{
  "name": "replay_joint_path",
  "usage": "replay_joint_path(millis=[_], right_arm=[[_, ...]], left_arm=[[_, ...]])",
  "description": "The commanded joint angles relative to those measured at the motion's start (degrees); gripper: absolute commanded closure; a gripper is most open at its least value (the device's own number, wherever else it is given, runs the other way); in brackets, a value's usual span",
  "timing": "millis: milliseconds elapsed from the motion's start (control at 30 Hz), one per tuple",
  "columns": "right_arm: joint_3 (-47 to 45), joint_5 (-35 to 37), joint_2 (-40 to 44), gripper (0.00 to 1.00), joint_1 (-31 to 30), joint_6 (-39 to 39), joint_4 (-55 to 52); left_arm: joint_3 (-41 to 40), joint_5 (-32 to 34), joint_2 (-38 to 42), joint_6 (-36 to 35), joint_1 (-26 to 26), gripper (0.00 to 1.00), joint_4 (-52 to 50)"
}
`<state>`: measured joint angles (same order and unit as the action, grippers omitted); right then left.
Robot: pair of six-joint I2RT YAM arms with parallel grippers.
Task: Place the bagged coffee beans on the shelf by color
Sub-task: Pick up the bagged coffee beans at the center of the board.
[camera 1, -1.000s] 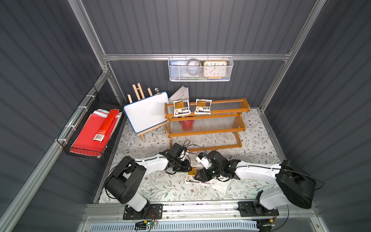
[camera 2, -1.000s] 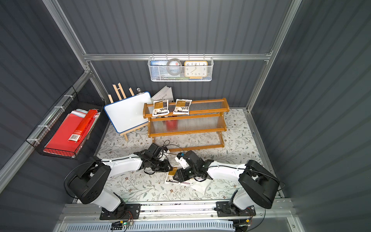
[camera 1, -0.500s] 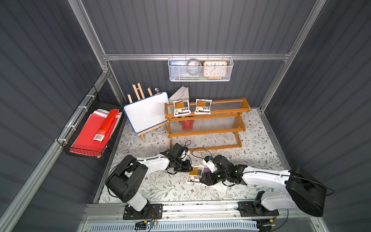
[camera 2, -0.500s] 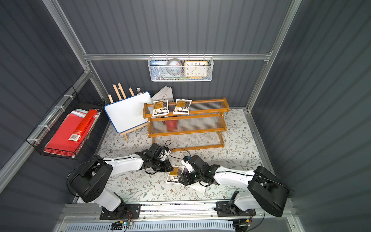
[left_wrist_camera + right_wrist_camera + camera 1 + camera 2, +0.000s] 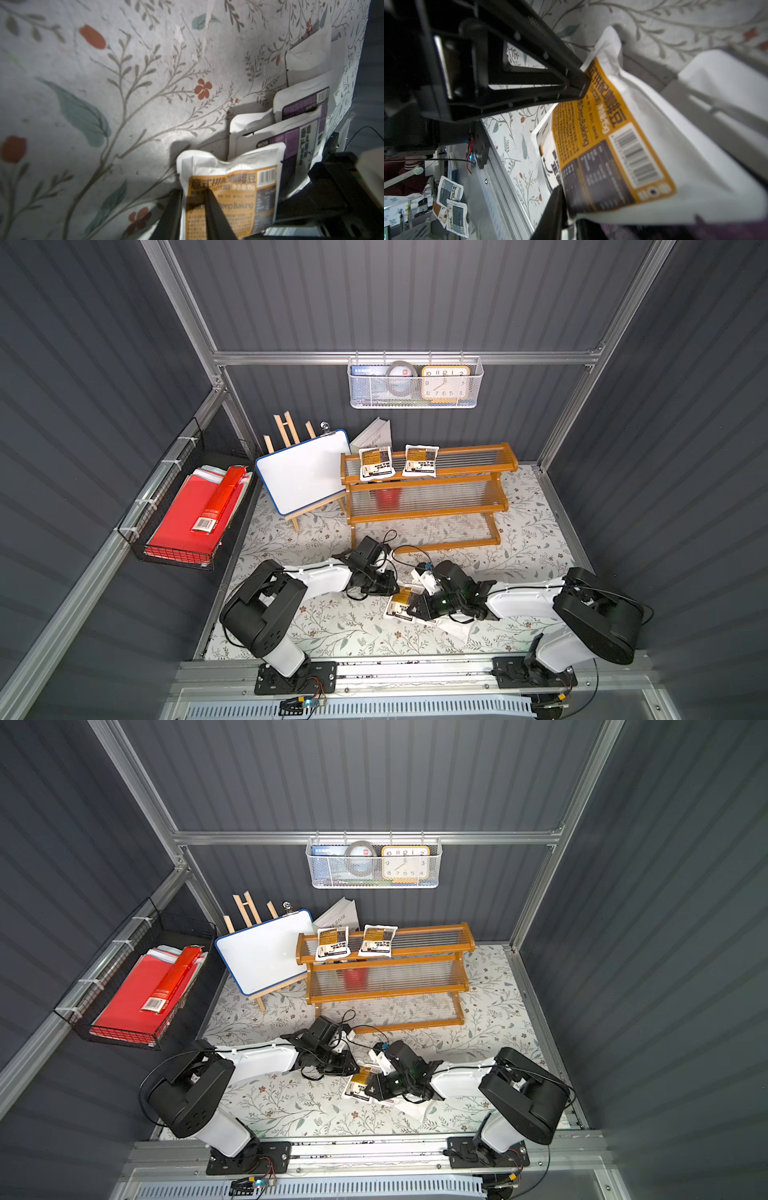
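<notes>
The held pouch (image 5: 402, 600) is in front of the shelf (image 5: 428, 513), well apart from its lowest rail and low over the floral mat (image 5: 324, 626). It is a soft white pillow shape with an orange-brown label, black text and flat sealed seams around it. The left gripper (image 5: 193, 209) is closed on one seam, with a thin black finger (image 5: 216, 216) on each face of the film. The right gripper (image 5: 566, 216) is closed too and pinches the opposite edge of the same pouch, so the pouch is stretched between both arms.

To the right of the held pouch, more pouches overlap on the mat: two purple pouches (image 5: 301, 141) and plain white backs (image 5: 307, 56), partly under the right arm.

On the shelf's top tier, near the end beside the whiteboard (image 5: 303, 472), two orange-brown pouches (image 5: 376, 463) lie side by side. The rest of this tier is open ribbed surface.

The shelf has an orange-brown wooden frame with rounded rail ends. Its three clear ribbed tiers step down toward the arms. A red thing (image 5: 388, 497) shows through the middle tier. Between the lowest rail and the grippers the mat is open; only black cables (image 5: 409, 549) cross it. The mat is flat and matte, printed with leaves and small red flowers.
</notes>
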<state>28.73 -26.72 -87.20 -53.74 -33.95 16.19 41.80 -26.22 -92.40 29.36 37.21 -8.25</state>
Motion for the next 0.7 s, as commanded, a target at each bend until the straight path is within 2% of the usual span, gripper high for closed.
replay_joint_path(millis=[0, 100, 167, 300, 400, 467, 533, 667], right_arm=[[1.98, 1.7, 1.48, 1.0, 0.11, 1.82, -3.62], [4.92, 3.33, 4.66, 1.0, 0.55, 6.64, -12.01], [7.66, 3.32, 6.6, 1.0, 1.21, 10.97, -19.26], [15.76, 3.29, 9.18, 1.0, 4.19, 21.6, -36.7], [22.27, 3.95, 10.53, 1.0, 8.56, 26.6, -46.7], [25.62, 0.23, 12.51, 1.0, 12.14, 28.65, -49.11], [29.46, 2.04, 14.54, 1.0, 13.46, 29.22, -51.28], [38.56, 3.16, 17.24, 1.0, 15.25, 33.36, -56.26]], left_arm=[[-0.61, 7.69, -2.94, -1.83, 0.57, 0.69, -9.15], [2.67, 13.09, -0.97, -1.31, 0.49, 0.57, -10.24], [5.39, 16.97, 0.76, -0.39, 0.49, 0.53, -10.38], [10.58, 27.3, 4.06, 4.9, 0.46, 0.5, -9.79], [11.98, 33.9, 5.76, 8.17, 0.41, 0.5, -9.78], [11.83, 36.68, 6.54, 9.73, 0.28, 0.5, -9.77], [11.64, 38.31, 7.03, 10.5, -0.23, 0.5, -9.59], [11.6, 36.78, 6.84, 10.54, -1.69, 0.49, -9.15]])
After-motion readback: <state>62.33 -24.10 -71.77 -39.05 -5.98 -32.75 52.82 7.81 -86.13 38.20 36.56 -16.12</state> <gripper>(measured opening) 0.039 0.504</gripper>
